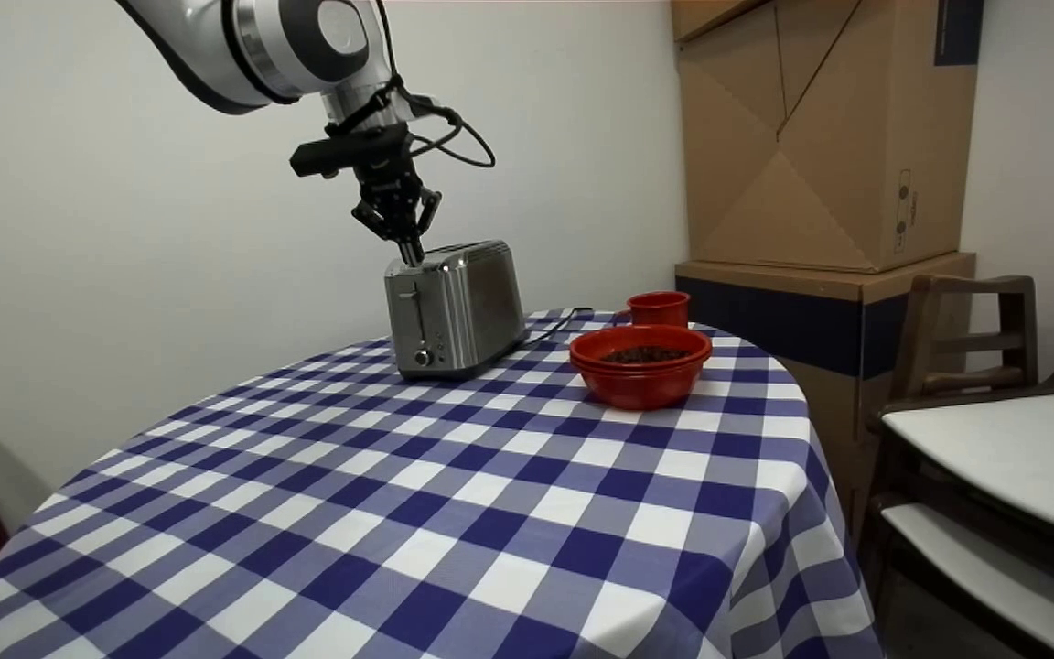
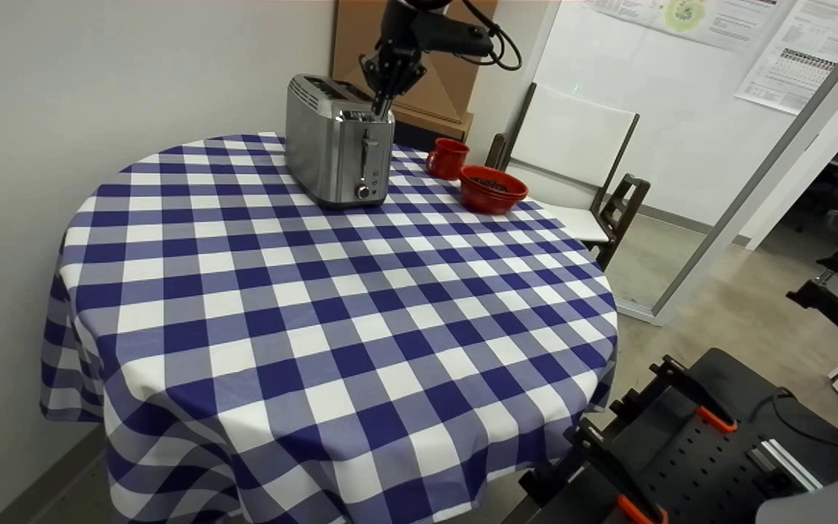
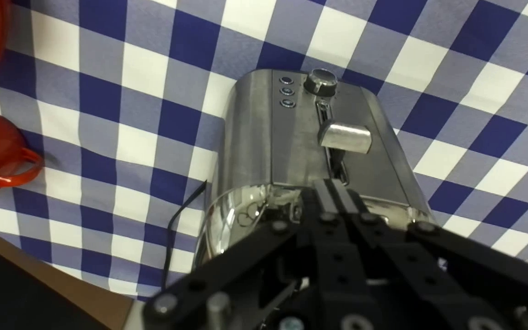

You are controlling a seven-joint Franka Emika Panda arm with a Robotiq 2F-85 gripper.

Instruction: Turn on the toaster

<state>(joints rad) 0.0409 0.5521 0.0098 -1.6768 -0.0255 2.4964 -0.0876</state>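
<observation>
The shiny silver toaster stands upright at the back of the table in both exterior views. Its control end fills the middle of the wrist view. That end has a silver lever near the upper part of its slot, a round knob and a column of buttons. My gripper is shut with nothing between its fingertips. It points down at the toaster's top edge above the lever, in both exterior views. Whether the fingertips touch the toaster, I cannot tell.
Stacked red bowls with dark contents and a red mug stand beside the toaster. A black cord runs behind it. A wall and cardboard boxes stand behind the checkered table.
</observation>
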